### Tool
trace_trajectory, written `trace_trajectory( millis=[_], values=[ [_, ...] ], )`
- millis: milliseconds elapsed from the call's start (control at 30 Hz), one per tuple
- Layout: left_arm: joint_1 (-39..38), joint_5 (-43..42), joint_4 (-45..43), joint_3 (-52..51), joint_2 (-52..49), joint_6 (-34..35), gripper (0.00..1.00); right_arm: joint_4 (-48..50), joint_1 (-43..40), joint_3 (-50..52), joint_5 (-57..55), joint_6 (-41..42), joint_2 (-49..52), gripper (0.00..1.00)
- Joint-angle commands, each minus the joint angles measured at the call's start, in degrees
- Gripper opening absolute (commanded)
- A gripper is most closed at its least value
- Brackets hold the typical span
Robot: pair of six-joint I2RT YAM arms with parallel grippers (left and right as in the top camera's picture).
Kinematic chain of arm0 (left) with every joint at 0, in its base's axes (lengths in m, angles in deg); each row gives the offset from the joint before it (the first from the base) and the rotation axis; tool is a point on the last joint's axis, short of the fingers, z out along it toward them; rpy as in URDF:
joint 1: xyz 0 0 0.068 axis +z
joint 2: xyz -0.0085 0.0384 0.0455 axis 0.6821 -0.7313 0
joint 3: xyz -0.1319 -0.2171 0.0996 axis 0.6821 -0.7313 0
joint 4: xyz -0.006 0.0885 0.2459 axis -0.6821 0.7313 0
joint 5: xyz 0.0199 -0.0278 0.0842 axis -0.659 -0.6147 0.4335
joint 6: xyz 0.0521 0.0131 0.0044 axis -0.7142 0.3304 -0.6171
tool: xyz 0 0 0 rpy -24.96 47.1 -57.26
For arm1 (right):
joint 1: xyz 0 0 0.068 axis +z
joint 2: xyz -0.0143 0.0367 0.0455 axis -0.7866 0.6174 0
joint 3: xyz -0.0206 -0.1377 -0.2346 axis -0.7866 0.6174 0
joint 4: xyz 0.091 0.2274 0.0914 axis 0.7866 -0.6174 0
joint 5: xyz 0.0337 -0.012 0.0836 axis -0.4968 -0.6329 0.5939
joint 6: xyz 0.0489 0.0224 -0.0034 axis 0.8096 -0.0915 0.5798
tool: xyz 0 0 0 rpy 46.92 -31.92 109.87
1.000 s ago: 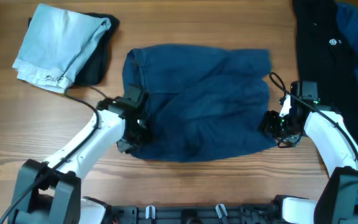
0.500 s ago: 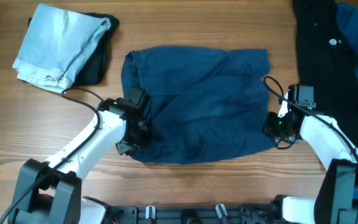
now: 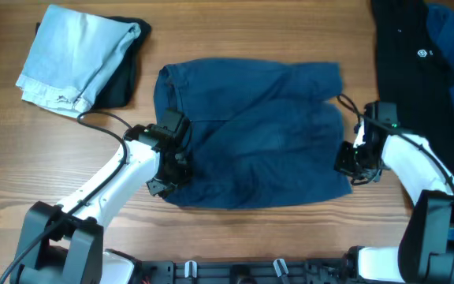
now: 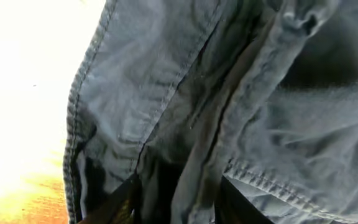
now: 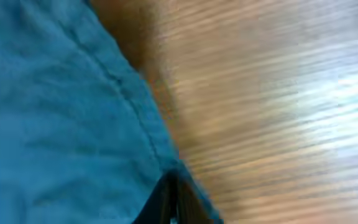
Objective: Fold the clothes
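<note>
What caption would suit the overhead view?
Right pincer grips navy shorts, left pincer part open around a fold, on wooden table.

— What are the dark navy shorts (image 3: 251, 150) made of?
— Matt woven cloth, creased, with raised stitched seams. The pale blue folded garment (image 3: 77, 55) at the far left corner looks like denim.
— And the worktop (image 3: 251, 31)?
— Smooth wood with visible grain and a slight sheen. The white arm shells (image 3: 109, 177) look like glossy plastic.

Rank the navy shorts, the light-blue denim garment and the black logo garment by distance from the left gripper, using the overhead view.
From the left gripper:
1. navy shorts, table centre, right at the gripper.
2. light-blue denim garment, far left corner.
3. black logo garment, far right side.
</note>
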Motion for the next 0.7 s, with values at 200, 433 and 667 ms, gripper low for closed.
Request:
trace_trajectory(
  millis=[200,433,667],
  values=[
    [-0.1,0.9,0.7,-0.4,-0.1,1.2,0.3,-18.0,-1.1,-6.2,11.1,5.3,-8.2,0.04],
    [-0.1,1.0,0.8,-0.4,-0.1,1.2,0.3,-27.9,-1.1,-6.2,15.2,5.2,-8.3,0.04],
    [-0.1,3.3,-1.0,-0.4,-0.1,1.2,0.34,-36.5,-1.1,-6.2,-0.1,19.5,-22.0,0.04]
  ],
)
